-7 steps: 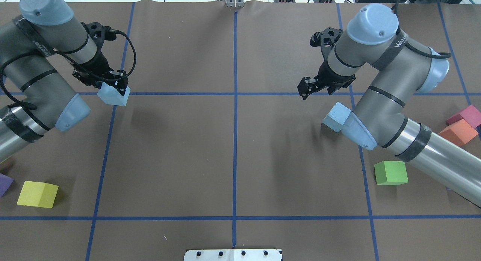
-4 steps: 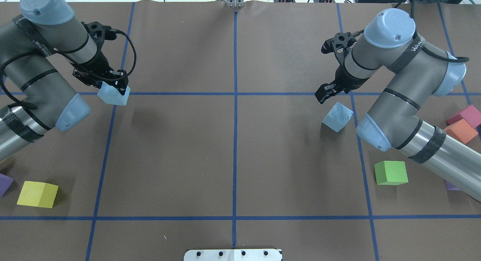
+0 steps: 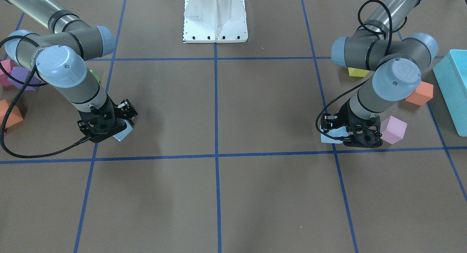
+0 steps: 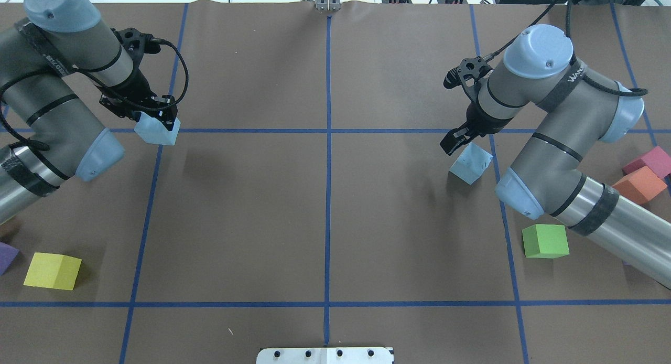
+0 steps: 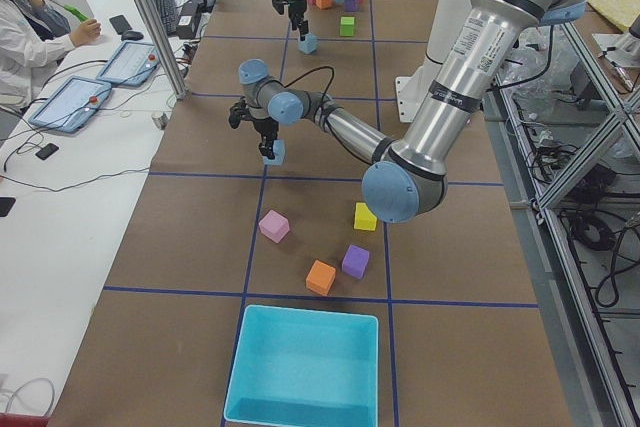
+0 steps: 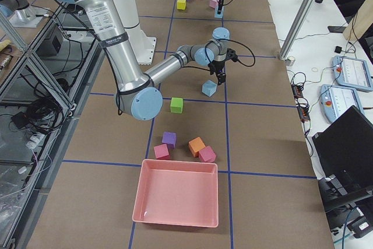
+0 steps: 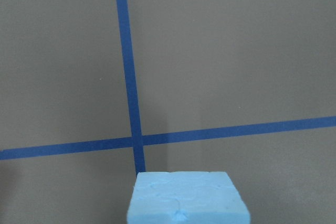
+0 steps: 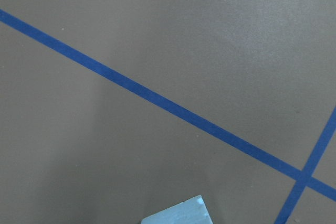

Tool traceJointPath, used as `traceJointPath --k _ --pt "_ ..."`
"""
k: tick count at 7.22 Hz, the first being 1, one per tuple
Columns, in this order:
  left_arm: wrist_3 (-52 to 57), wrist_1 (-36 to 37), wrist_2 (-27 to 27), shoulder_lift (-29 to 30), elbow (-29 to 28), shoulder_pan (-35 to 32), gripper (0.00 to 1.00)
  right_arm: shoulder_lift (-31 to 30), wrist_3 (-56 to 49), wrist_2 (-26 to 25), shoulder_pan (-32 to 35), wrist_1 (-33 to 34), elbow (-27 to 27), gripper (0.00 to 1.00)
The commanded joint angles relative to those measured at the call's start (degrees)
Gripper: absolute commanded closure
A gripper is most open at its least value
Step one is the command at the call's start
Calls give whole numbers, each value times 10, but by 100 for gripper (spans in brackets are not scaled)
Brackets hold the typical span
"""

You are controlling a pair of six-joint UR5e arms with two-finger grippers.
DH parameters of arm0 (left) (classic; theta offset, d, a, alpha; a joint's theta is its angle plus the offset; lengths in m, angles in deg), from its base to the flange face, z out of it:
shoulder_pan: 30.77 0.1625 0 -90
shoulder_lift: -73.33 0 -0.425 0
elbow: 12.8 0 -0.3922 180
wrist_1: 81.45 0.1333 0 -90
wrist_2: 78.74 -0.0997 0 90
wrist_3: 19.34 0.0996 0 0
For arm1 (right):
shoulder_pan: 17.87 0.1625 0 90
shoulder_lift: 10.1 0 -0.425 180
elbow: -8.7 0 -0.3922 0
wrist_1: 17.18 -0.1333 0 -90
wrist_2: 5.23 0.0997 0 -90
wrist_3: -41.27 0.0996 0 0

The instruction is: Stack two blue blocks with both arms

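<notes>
Looking across the table [image 4: 325, 222], you see the loose blue block [image 4: 471, 163] resting beside a tape line, with the right gripper [image 4: 458, 140] just above its far edge, fingers spread and empty. Farther off, the left gripper [image 4: 155, 120] clenches the held blue block [image 4: 157, 136]. The 2 blocks are well apart.

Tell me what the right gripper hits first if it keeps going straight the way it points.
Probably the loose blue block, sitting just below the right gripper. Depth is unclear; it may be slightly off-centre and touch the table beside it instead.
</notes>
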Motion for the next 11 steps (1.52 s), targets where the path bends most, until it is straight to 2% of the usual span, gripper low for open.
traceJointPath --k 1,6,11 --pt "0 0 0 0 0 -1 46 0 -12 0 -16 -1 0 7" --pt "0 0 0 0 0 -1 46 -2 -96 -3 7 6 13 7" --pt "0 0 0 -1 0 -1 47 -11 -93 -6 -11 6 18 7"
